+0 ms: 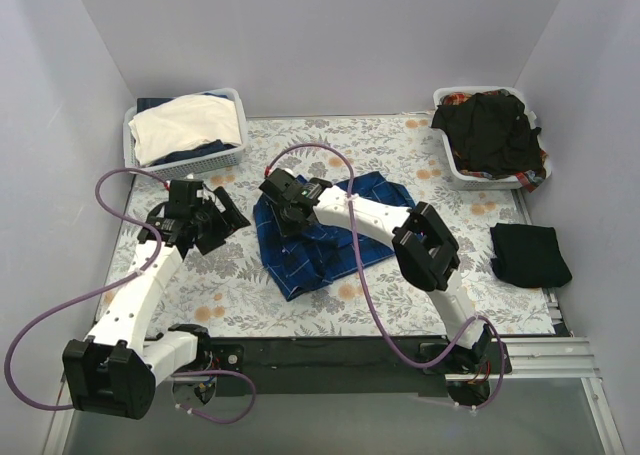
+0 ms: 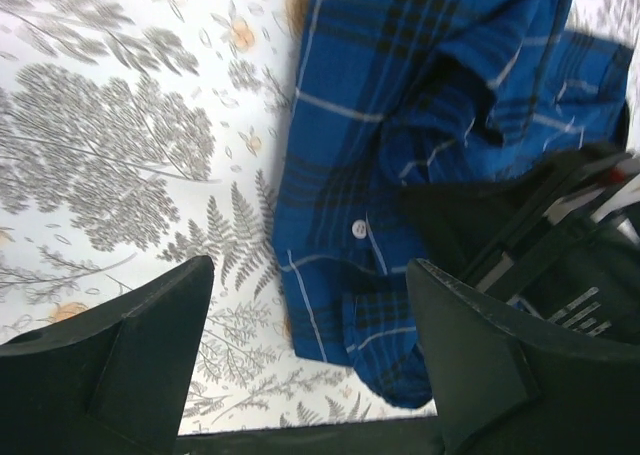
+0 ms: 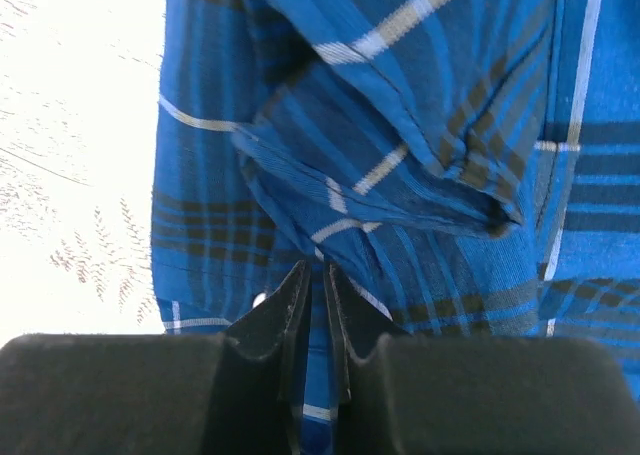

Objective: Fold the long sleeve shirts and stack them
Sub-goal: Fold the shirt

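right gripper (image 3: 318,310) narrowed onto a fold of the blue plaid shirt (image 1: 300,263) | left gripper (image 2: 310,275) held wide, nothing gripped, just beside that shirt's left edge | blue plaid shirt bunched at the middle of the table (image 1: 240,300) | black shirt (image 1: 530,255) laid folded near the table's right edge

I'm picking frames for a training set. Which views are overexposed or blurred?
Right wrist view: the floral tablecloth is blown out to near white, though the royal-blue plaid cloth shirt is sharp. Left wrist view: the black right arm at the edge looks smeared. Top external view: evenly lit and crisp.
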Action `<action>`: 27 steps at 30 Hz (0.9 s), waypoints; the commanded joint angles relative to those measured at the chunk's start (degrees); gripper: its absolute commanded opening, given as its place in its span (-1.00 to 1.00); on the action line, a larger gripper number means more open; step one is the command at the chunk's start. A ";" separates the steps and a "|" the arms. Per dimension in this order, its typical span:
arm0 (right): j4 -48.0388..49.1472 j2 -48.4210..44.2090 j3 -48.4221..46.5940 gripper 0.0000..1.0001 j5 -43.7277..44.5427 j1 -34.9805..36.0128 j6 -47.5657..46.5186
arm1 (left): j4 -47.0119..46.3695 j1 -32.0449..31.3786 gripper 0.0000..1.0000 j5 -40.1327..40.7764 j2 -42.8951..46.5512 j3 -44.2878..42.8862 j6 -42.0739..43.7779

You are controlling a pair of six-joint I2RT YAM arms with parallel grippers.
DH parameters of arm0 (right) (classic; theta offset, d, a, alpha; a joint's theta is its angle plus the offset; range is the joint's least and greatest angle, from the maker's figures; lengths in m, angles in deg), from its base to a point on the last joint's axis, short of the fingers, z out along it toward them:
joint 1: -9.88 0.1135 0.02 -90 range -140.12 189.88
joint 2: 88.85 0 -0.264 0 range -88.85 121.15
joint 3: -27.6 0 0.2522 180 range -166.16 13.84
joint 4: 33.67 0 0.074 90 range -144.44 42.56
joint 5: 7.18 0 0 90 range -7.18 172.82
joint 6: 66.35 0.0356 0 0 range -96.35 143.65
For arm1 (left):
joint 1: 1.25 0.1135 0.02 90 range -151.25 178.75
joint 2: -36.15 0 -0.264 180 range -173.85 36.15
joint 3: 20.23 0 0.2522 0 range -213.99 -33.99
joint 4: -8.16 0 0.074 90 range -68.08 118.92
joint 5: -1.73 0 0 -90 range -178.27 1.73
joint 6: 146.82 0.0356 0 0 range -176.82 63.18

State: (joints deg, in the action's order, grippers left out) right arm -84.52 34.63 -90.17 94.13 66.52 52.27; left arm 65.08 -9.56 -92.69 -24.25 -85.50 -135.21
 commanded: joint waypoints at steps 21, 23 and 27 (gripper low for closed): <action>1.49 -18.45 17.79 -0.56 8.46 -15.60 1.70 | -16.87 -7.49 0.41 -10.17 -14.30 9.41 -0.27; 0.87 -19.59 17.26 -0.47 8.12 -15.51 1.27 | -17.75 -11.45 0.43 -8.59 -17.46 8.18 -1.15; -0.09 -20.65 14.02 -0.37 7.32 -13.41 -2.86 | -20.99 -13.92 0.43 -8.05 -21.86 6.60 -3.08</action>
State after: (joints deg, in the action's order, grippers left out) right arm -83.53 16.49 -72.73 101.06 51.20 53.41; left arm 49.21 -21.67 -102.27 -43.81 -76.16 -136.28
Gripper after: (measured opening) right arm 0.301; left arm 0.714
